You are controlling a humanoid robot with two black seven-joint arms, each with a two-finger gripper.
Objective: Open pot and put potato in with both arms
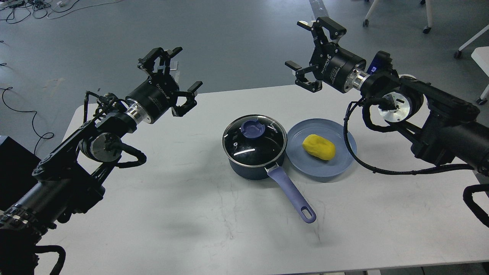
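the white table (160,214) carries the pot (255,160) at centre, glass lid (254,139) on – the potato (319,146) sits on a blue plate (340,168) just right. left gripper (172,76) and right gripper (311,51) hover wide, empty – drop one squarely over the lid's purple knob (253,129) before pinching

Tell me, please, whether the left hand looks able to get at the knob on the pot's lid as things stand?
Probably yes. The left hand is open and raised above the table, and nothing stands between it and the lid, whose knob faces up uncovered.
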